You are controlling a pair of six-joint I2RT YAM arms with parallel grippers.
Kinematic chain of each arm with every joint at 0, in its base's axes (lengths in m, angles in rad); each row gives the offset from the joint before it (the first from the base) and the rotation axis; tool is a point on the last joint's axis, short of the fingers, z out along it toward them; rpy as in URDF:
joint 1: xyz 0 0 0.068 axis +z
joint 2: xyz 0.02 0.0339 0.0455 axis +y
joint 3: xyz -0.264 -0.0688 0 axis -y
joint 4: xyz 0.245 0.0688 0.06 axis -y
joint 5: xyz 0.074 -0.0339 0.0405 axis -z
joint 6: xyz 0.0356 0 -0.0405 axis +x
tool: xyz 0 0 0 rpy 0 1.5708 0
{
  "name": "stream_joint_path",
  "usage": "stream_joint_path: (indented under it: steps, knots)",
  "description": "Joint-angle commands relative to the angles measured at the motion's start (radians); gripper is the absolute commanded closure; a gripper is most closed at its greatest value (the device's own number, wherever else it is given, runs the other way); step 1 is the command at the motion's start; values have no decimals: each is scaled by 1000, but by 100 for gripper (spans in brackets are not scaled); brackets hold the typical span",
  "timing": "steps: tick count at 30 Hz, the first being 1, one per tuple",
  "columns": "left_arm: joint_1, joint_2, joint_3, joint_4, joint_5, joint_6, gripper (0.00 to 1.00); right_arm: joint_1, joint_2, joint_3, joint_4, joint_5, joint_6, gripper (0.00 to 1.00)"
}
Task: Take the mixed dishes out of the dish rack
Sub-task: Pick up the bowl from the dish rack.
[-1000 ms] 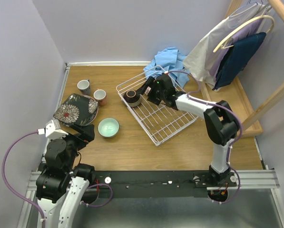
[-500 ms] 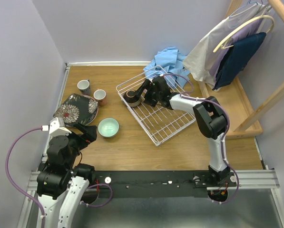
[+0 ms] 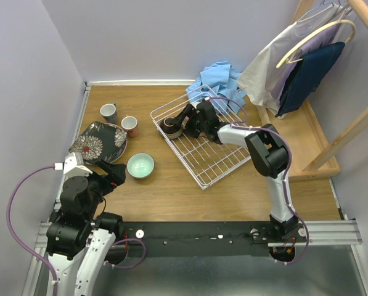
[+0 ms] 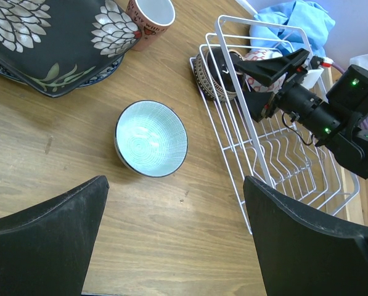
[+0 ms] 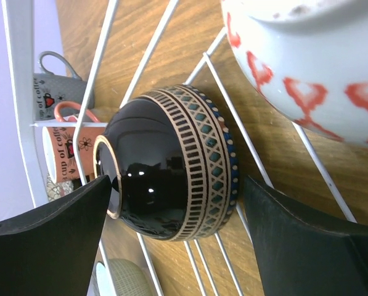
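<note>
The dish rack [image 3: 203, 145] sits mid-bench toward the far edge, with the right gripper [image 5: 176, 185] wide open astride the brown bowl [image 5: 202, 166] at its left end. The black floral plate [image 3: 99, 142] lies by the left edge. Nearer the middle, the pale green bowl [image 4: 151, 139] sits just to the right of the open left gripper [image 4: 174, 185].

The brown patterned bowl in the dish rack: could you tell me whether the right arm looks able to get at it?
Probably yes: the right gripper is open, the brown bowl lies straight ahead with nothing between, and the red-marked bowl sits off to one side.
</note>
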Motion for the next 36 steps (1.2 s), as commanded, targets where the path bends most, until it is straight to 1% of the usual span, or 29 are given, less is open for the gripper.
stream_joint_path:
  steps: [1, 4, 11, 12, 14, 15, 17, 18, 19, 21, 24, 32, 36]
  knots:
    - [3, 4, 27, -26, 22, 7, 1, -7, 32, -17, 76, -9, 10, 8]
    - [3, 1, 27, -32, 25, 2, 1, -7, 37, -29, 101, -11, 10, 12]
    - [4, -4, 28, -35, 29, -7, 1, -7, -3, -72, 139, 6, -13, 27]
    - [4, -3, 27, -33, 31, -7, 1, -7, -13, -74, 138, 6, -19, 32]
    - [4, -3, 19, -29, 34, -10, 1, -7, -27, -82, 141, 6, -37, 37]
    - [3, -3, 17, -27, 35, -13, 1, -7, -40, -85, 141, 6, -42, 41]
    - [4, -4, 8, -20, 39, -16, 1, -7, -58, -89, 142, 0, -63, 45]
    - [4, -3, 5, -17, 39, -18, 1, -7, -66, -91, 141, -1, -72, 50]
    - [4, -3, 1, -9, 39, -19, 1, -7, -87, -91, 138, -1, -89, 51]
    - [4, 1, -3, -3, 42, -21, 1, -7, -107, -91, 124, 0, -111, 59]
    - [3, 11, -10, 11, 46, -23, 1, -7, -141, -79, 93, 3, -166, 67]
    - [4, 36, -36, 63, 61, -30, 1, -7, -221, -77, -2, -6, -344, 75]
    - [3, 59, -56, 95, 81, -50, 1, -7, -276, -85, -58, -23, -442, 81]
